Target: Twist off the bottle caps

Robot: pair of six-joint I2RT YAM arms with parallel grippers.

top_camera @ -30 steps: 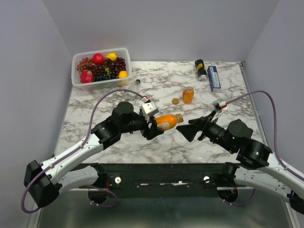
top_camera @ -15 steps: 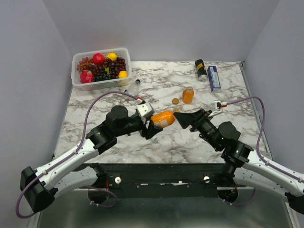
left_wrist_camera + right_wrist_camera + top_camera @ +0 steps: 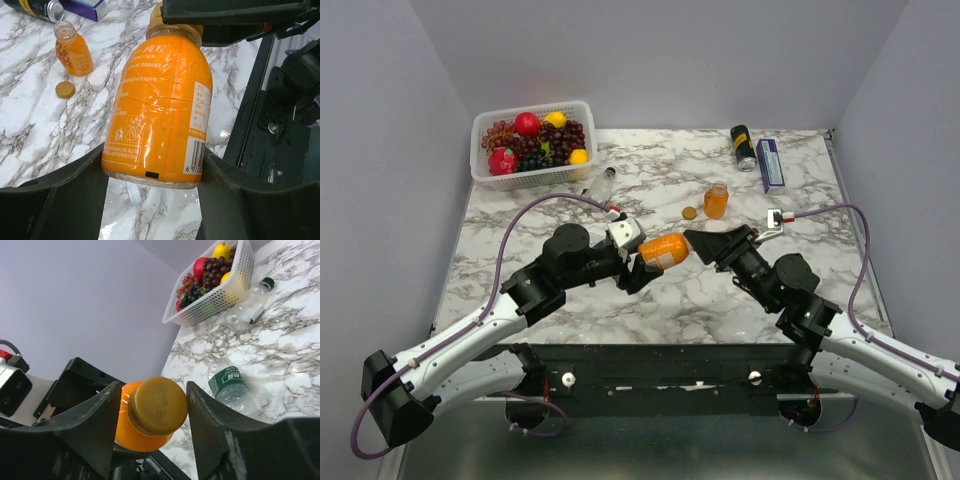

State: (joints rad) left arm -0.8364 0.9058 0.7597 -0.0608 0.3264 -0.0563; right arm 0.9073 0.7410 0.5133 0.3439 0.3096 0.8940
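My left gripper (image 3: 645, 262) (image 3: 154, 156) is shut on the base of an orange juice bottle (image 3: 663, 250) (image 3: 160, 100), held sideways above the table. Its gold cap (image 3: 157, 406) sits between the fingers of my right gripper (image 3: 692, 240) (image 3: 154, 387). One finger touches the cap and a thin gap shows at the other. An uncapped juice bottle (image 3: 716, 201) stands behind, its loose cap (image 3: 689, 212) beside it. A clear bottle (image 3: 600, 187) with a dark cap (image 3: 267, 282) lies by the basket. Another clear bottle (image 3: 227, 382) lies below the grippers.
A white basket of fruit (image 3: 532, 143) stands at the back left. A black can (image 3: 742, 147) and a blue box (image 3: 770, 164) lie at the back right. Both arms meet over the middle of the marble table (image 3: 540, 215).
My right gripper has moved left onto the cap and its jaws have narrowed from wide open. The left arm shifted slightly.
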